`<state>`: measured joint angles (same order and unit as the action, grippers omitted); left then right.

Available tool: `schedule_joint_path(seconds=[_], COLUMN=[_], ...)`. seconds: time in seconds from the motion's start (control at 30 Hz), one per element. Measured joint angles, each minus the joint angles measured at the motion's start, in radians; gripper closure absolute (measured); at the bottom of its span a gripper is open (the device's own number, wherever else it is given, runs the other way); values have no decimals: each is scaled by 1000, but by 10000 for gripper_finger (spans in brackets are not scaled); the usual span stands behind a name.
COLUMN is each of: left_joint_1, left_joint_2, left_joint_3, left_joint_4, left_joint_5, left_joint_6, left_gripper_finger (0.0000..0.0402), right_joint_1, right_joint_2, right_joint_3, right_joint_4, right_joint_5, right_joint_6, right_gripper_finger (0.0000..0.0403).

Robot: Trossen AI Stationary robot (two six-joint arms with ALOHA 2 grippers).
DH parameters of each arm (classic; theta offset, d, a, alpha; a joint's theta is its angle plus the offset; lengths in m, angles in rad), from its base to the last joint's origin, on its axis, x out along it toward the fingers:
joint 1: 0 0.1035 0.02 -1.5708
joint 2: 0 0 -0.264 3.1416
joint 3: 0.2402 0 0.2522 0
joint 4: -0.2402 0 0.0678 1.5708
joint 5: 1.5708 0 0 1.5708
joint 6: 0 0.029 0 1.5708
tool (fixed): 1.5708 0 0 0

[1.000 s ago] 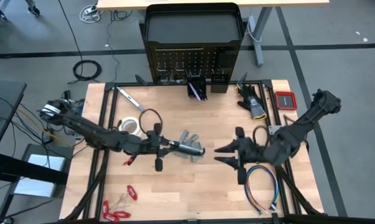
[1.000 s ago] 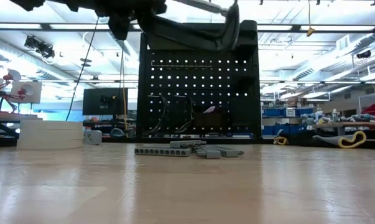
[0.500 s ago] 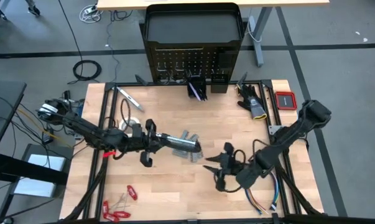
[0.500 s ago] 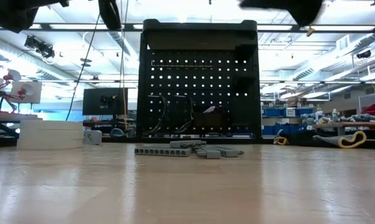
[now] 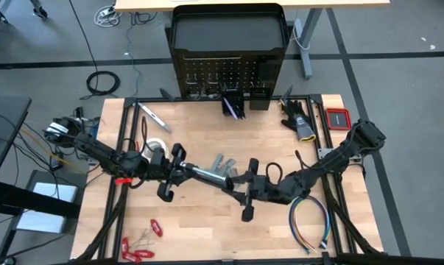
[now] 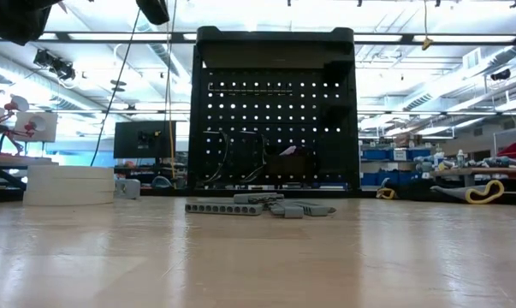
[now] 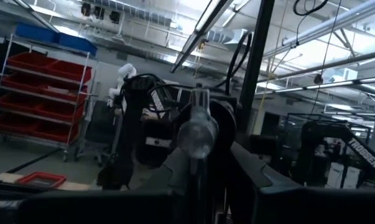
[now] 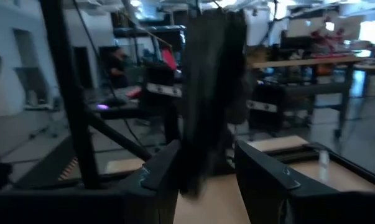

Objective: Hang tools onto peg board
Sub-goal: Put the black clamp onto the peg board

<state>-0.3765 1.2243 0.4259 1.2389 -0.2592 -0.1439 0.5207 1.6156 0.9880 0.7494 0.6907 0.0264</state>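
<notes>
Mid-surface handover. My left tool (image 5: 179, 171) is clamped on the silver bar-shaped tool (image 5: 207, 175), held above the surface (image 5: 266, 132). My right tool (image 5: 245, 193) meets its far end, fingers apart around it. Peg board (image 5: 227, 73) stands at the far edge. Next: right closes, left lets go.

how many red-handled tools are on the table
4 that I can make out: three red-handled tools lie together at the table's front left corner, and a fourth lies slightly farther in. The arms may hide others.
</notes>
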Motion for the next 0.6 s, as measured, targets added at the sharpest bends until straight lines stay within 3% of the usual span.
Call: schedule_joint_path(seconds=[0.2, 0.43, 0.6], left_joint_1=[0, -5, -5], left_joint_2=[20, 37, 37], left_joint_3=[0, 0, 0], left_joint_4=[29, 62, 62], left_joint_5=[-25, -62, -61], left_joint_6=[-20, -18, 2], left_gripper_finger=[339, 339, 339], right_joint_1=[-18, -40, -40], right_joint_2=[2, 2, 1], right_joint_3=[10, 10, 10], right_joint_4=[6, 3, 4], right_joint_5=[0, 1, 1], right_joint_6=[1, 28, 23], right_gripper_finger=[258, 320, 322])
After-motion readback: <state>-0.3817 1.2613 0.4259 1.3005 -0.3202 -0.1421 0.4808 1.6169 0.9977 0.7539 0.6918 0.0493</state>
